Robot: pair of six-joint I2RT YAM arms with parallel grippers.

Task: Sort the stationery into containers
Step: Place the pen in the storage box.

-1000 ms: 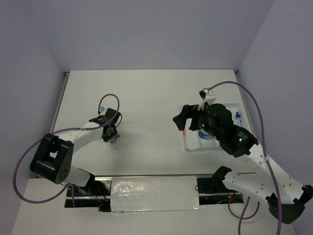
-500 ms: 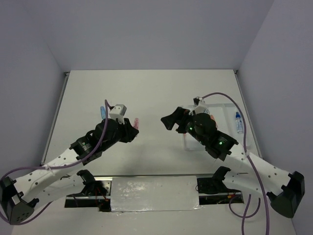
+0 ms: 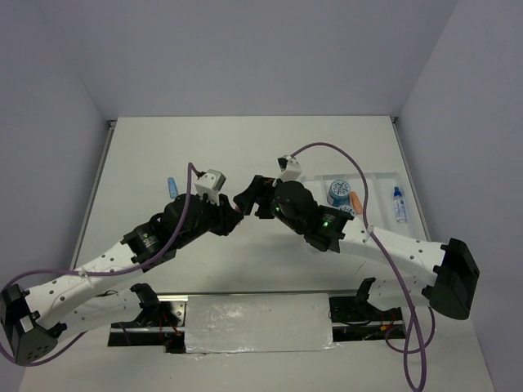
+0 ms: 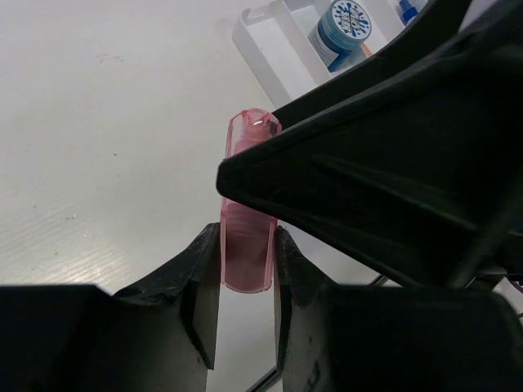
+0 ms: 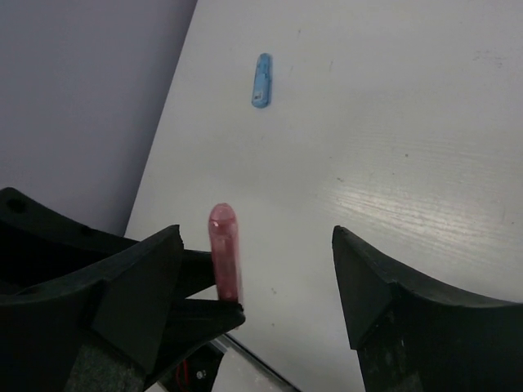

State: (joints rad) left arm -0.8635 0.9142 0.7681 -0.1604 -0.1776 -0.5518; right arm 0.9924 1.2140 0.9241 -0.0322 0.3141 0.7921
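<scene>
Top external view: both arms meet at the middle of the frame above the white tabletop (image 3: 245,155), the left tool (image 3: 231,214) and right tool (image 3: 248,198) tip to tip; left wrist view shows the left tool's jaws closed narrowly on the lower end of the pink capsule piece (image 4: 245,257), which stands upright between its fingers (image 4: 206,261); one dark finger of the right tool crosses in front of the piece's middle, and whether it touches cannot be told; right wrist view has the right tool (image 5: 257,245) spread wide, gripping nothing, with the pink piece (image 5: 224,253) near its left-of-frame finger; a blue capsule piece (image 3: 172,186) lies alone on the tabletop at left of centre; the white divided tray (image 3: 384,174) sits at right, holding a blue-white roll (image 3: 338,193), an orange piece (image 3: 355,202) and the small blue-capped bottle (image 3: 398,204).
</scene>
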